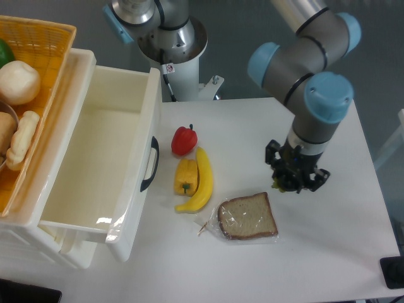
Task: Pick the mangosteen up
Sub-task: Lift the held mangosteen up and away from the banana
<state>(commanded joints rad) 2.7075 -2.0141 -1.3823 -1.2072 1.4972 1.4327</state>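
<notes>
open drawer [95, 164] at left of table [341, 252], basket [31, 63] on cabinet top left of it, pepper [184, 140] right of drawer handle, banana [201, 183] in front of pepper, bread slice [247, 216] right of banana, gripper [295, 178] above table just right of bread

Bright, even light falls from overhead on the white tabletop [328, 252], which is close to washed out. Shadows are soft and short: a faint one lies under the gripper [295, 180], another along the banana [201, 180]. Glare shows as a white patch on the floor of the open drawer [95, 183] near its front edge, and as small glints on the plastic wrap around the bread slice [247, 216]. The arm's blue joint caps shine slightly. Focus is sharp across the view; the dark gripper tip is hard to read in detail.
</notes>
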